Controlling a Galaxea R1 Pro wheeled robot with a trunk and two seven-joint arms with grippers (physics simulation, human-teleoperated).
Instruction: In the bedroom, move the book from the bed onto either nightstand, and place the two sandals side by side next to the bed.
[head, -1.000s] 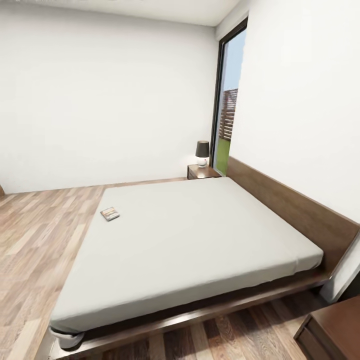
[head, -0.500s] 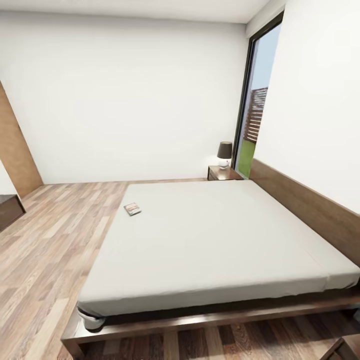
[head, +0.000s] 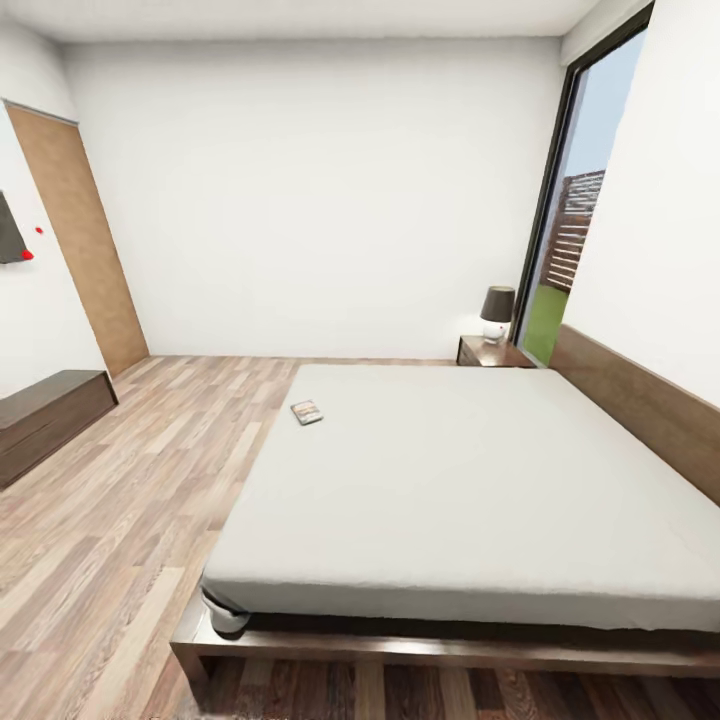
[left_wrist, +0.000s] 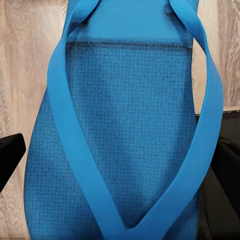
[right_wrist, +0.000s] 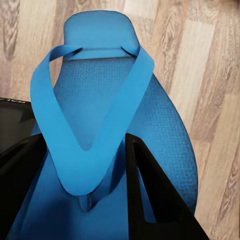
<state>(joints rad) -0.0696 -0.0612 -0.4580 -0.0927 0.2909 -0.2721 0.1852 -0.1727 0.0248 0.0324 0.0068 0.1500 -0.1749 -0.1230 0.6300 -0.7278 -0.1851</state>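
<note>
Blue fills both wrist views: two sandals, one to each arm. In the left wrist view one sandal (left_wrist: 125, 135) lies top side to the camera with its V-strap spread across it, a black finger (left_wrist: 10, 152) at one edge and more black gripper body at the other; the jaws look closed onto it from both sides, though the contact itself is hidden. In the right wrist view the other sandal (right_wrist: 105, 125) sits between two black fingers (right_wrist: 150, 195), the right gripper (right_wrist: 85, 200) clamped on its narrow strap end, with wood planks passing beneath.

From the head camera, the bedroom floor (head: 120, 520) of pale wood planks runs along the left. One bed (head: 480, 490) takes up the right and middle, grey-white mattress on a dark frame, headboard along the right wall. One book (head: 307, 412) lies flat on the mattress near its far left corner, well apart from both sandals held close to the robot. One nightstand (head: 490, 352) stands at the far right beyond the bed, against the far wall, with a single dark-shaded lamp (head: 496, 312) on top. Just right of it rises one tall dark-framed window (head: 570, 220) showing grass and fence. One long low dark bench (head: 45, 420) sits along the left wall, and a wooden door (head: 85, 250) stands in the far left corner.
</note>
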